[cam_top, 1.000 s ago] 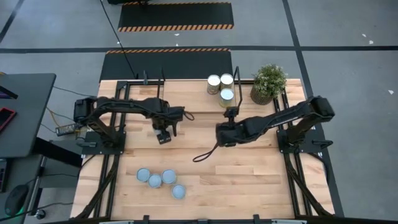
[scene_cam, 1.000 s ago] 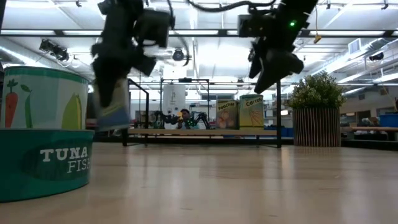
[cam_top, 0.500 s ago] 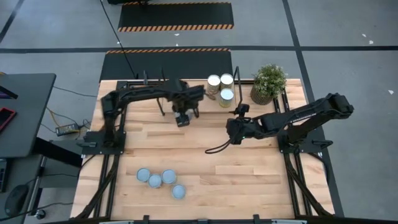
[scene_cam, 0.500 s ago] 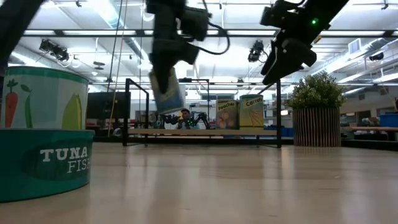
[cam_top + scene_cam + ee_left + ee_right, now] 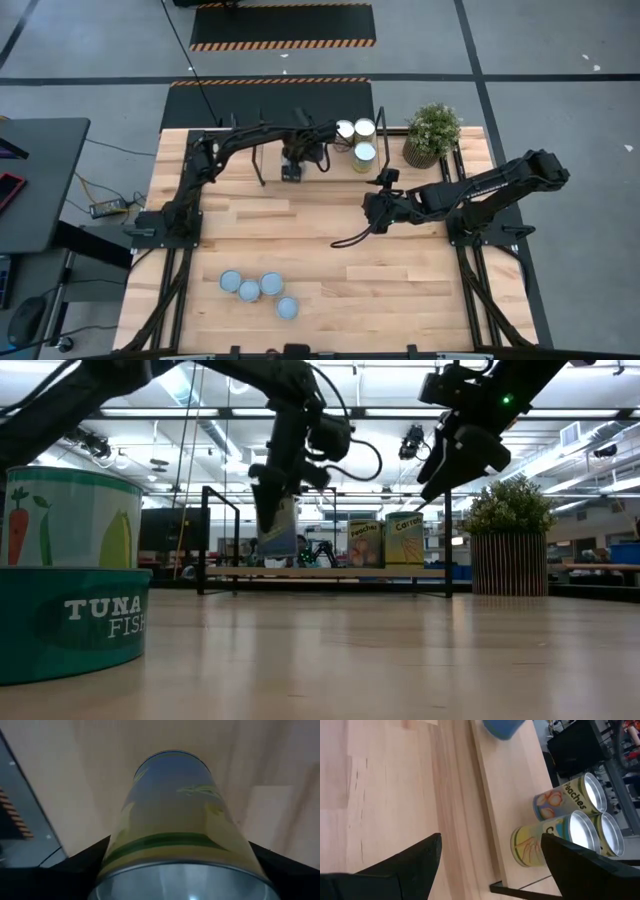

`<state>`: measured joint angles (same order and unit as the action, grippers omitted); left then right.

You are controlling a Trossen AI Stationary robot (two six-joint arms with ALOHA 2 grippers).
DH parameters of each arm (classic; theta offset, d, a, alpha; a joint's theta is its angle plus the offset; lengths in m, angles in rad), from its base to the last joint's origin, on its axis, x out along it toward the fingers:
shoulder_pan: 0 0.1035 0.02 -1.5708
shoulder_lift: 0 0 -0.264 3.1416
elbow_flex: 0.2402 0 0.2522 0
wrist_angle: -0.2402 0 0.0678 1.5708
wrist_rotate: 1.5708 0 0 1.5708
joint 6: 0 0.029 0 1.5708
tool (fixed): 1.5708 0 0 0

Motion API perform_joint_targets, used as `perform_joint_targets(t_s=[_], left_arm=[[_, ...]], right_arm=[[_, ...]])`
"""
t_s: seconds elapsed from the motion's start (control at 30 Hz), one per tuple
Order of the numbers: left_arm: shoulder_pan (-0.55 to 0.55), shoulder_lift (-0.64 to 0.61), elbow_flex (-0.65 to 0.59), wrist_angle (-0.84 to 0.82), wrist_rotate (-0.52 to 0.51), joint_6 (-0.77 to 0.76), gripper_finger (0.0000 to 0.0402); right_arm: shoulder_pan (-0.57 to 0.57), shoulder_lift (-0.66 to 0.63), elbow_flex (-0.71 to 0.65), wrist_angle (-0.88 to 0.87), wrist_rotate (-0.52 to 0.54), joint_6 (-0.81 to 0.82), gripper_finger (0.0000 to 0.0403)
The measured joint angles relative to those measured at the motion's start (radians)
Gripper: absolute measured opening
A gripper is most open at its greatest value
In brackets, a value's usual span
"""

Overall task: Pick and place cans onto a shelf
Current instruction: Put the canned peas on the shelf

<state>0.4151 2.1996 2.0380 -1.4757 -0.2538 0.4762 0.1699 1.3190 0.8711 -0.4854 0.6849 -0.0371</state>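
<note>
Gleaming silver-topped can [image 5: 177, 827], green-banded yellow label

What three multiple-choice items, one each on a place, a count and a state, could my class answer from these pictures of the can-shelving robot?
1. Where is the left gripper?
A. Above the shelf
B. Over the cans near the table's front edge
C. Beside the plant

2. How many cans stand grouped near the table's front edge?
A. Two
B. Four
C. Six

3. What state is the right gripper in?
A. Shut on a can
B. Shut on the plant
C. Open and empty

Answers:
1. A: the left gripper hangs over the shelf, shut on the held can.
2. B: the high view shows four grouped cans.
3. C: the right gripper has its fingers apart, with nothing between them in its wrist view.
</note>
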Motion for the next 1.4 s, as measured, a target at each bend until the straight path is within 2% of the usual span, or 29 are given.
perform_joint_targets(t_s=[0.3,0.87,1.03,1.17,1.4], left_arm=[[0.047,0.041,0.0,-0.008,-0.027,0.008,0.0314],[0.011,0.05,0.002,0.041,-0.043,0.068,0.0316],[0.01,0.051,0.001,0.046,-0.079,0.027,0.0316],[0.0,0.053,-0.001,0.078,-0.167,0.006,0.0316],[-0.011,0.052,-0.001,0.115,-0.178,0.014,0.0316]], right_arm=[[0.001,0.0,0.0,0.034,-0.005,-0.036,0.0348],[0.001,0.0,0.0,0.052,-0.031,-0.045,0.0348],[0.001,0.0,0.001,0.056,-0.032,-0.05,0.0348],[0.001,0.0,0.001,0.055,-0.032,-0.053,0.0348],[0.001,0.0,0.002,0.077,-0.031,-0.071,0.0348]])
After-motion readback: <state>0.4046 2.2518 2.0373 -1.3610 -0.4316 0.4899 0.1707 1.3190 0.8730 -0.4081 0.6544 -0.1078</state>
